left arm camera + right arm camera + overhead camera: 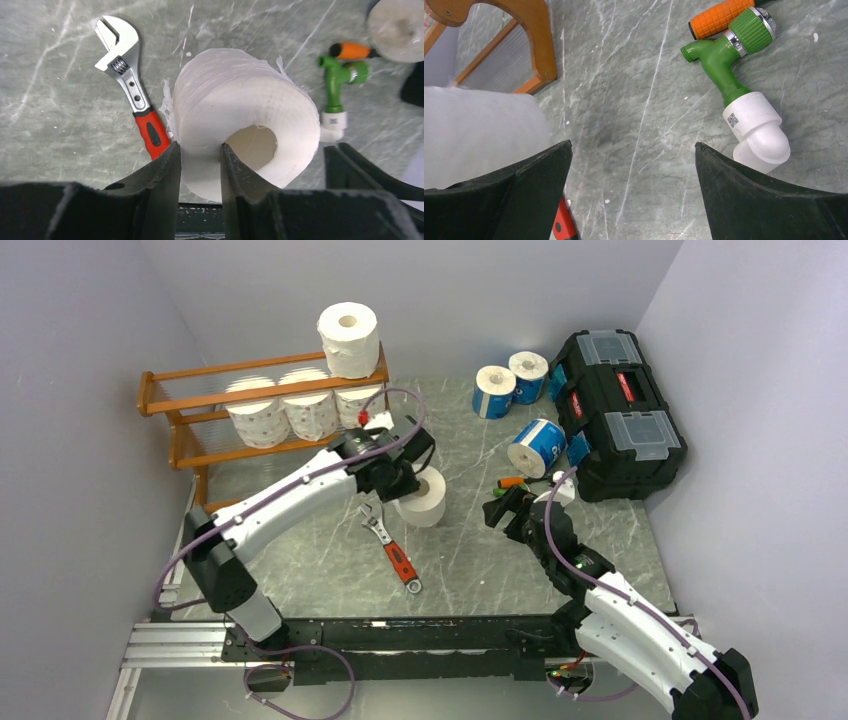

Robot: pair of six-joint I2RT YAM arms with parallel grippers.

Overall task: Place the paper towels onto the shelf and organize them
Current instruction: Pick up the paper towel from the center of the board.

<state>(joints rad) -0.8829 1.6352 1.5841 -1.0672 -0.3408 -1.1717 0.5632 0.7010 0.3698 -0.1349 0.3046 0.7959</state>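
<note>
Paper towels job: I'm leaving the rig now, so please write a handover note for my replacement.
Left gripper: shut on the wall of a plain white roll, one finger in its core.
Right gripper: open, empty.
Done: on the shelf, three printed rolls on the middle tier, one unprinted roll on top.
Left: the gripped roll, plus three blue-wrapped rolls beside the toolbox.

The plain white paper roll is held above mid-table; the red-handled steel wrench lies just before it, the orange-brown wooden shelf behind, leftward.
</note>
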